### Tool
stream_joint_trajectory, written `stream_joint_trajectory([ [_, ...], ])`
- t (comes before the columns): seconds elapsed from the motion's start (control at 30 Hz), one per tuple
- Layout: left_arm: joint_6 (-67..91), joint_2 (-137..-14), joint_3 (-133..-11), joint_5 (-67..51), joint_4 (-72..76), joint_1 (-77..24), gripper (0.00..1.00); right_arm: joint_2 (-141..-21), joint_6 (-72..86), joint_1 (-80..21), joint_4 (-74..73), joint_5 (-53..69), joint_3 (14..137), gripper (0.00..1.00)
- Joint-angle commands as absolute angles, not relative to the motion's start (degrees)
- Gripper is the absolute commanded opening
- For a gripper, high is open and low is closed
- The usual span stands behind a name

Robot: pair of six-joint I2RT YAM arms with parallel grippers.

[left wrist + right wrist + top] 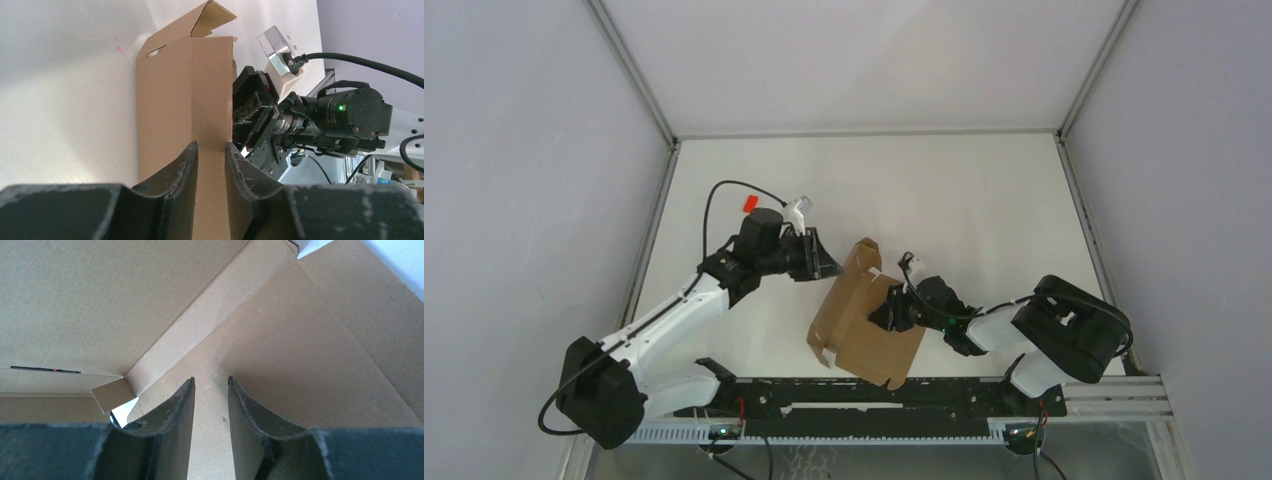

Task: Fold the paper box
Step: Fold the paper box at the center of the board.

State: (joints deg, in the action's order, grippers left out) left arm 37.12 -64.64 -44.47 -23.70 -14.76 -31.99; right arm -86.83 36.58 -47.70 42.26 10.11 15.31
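The paper box (864,325) is a brown cardboard sheet with flaps and slits, standing tilted mid-table between both arms. My left gripper (829,263) is at its upper left edge. In the left wrist view its jaws (211,145) stand slightly apart, aimed at an upright panel of the box (170,100) just ahead, with nothing pinched. My right gripper (886,308) reaches into the box from the right. In the right wrist view its jaws (211,380) are parted, tips close against an inner panel (300,340) beside a fold line. A small loose flap (112,395) hangs at the left.
A tiny red block (750,203) lies on the white table behind the left arm. The right arm's wrist (345,112) shows just past the box in the left wrist view. A black rail (904,395) runs along the near edge, and walls enclose the table.
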Motion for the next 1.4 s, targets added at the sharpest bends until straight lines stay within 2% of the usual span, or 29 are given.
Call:
stream_joint_trajectory([
  [0.0, 37.19, -65.37, -44.51, -25.50, -12.48, -33.07, 0.31, -87.23, 37.05, -47.38, 43.82, 10.32, 14.88, 0.39],
  [0.67, 36.29, -67.04, -44.30, -24.62, -13.08, -35.95, 0.32, -87.68, 37.04, -47.37, 44.36, 10.61, 14.81, 0.39],
  [0.73, 36.30, -66.49, -44.53, -24.96, -13.27, -35.95, 0.34, -87.80, 37.00, -47.37, 44.47, 10.57, 14.87, 0.39],
  [0.83, 36.39, -66.03, -44.53, -25.32, -13.59, -35.94, 0.45, -87.80, 37.05, -47.37, 44.43, 10.59, 14.85, 0.39],
  [0.9, 36.39, -65.85, -44.33, -25.69, -13.56, -35.95, 0.46, -87.77, 36.97, -47.37, 44.52, 10.67, 14.85, 0.39],
  [1.37, 37.35, -64.25, -42.54, -28.57, -11.00, -35.93, 0.47, -88.07, 36.96, -47.55, 44.43, 10.46, 15.04, 0.39],
])
